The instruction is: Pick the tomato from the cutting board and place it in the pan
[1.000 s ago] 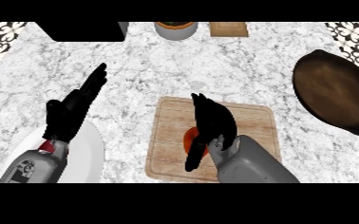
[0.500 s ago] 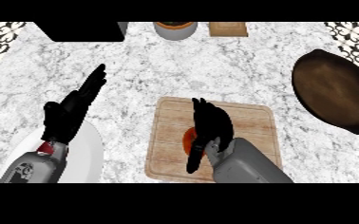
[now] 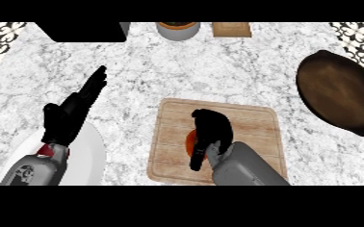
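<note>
1. Dark brown round pan point(image 3: 334, 94): at the right edge of the white-and-grey marble counter point(image 3: 177, 72), well apart from the board.
2. Grey round pot point(image 3: 177, 31): at the far edge, with an orange-brown filling inside.
3. White round plate point(image 3: 92, 154): lower left, partly under the left forearm.
4. Light wooden cutting board point(image 3: 249, 125): near centre, bearing the tomato.
5. Red tomato point(image 3: 188, 142): on the board's left half, only a red sliver showing from under the hand.
6. Right hand point(image 3: 212, 131): fingers curled over the tomato, thumb down its near side.
7. Left hand point(image 3: 70, 113): at the left, fingers straight, holding nothing.
</note>
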